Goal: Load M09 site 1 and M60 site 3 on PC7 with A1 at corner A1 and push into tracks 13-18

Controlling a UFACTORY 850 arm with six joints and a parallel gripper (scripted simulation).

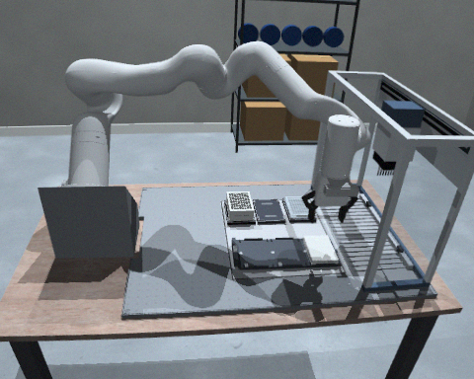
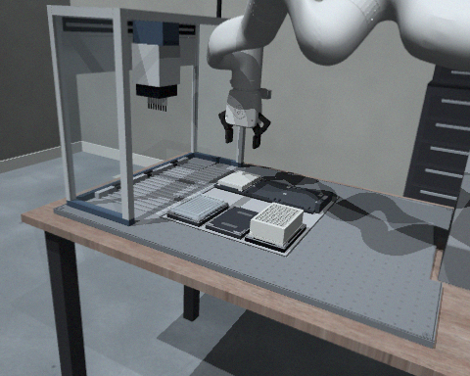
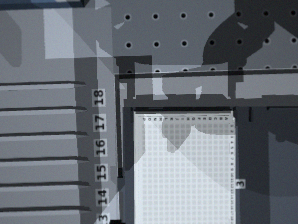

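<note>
Above the far end of the apron, the end effector [image 1: 330, 207] hangs with its fingers spread wide and nothing between them, at about 1 o'clock from PC7 [image 1: 271, 253] in the top view. PC7 lies loose on the apron before the rails [image 1: 364, 232]; a pale finely welled plate [image 1: 321, 248], which I judge to be M60, sits on its rail-side end, marked 3 in the wrist view, beside track numbers 14 to 18. Sites 1 and 2 look bare. M09 [image 1: 240, 205], the tall white block, stands in S1 at about 11 o'clock from the carrier; the dark S2 nest [image 1: 270, 209] beside it is vacant, and M06 [image 1: 296, 206] rests in S3, just beside the end effector's near finger. So the M60 placement looks finished and M09's transfer comes next. That calls for crossing toward 9 o'clock over the nest row, descending square over M09, closing on its sides, then carrying it to site 1 by the handle with A1 at the marked corner, without brushing M06.
</note>
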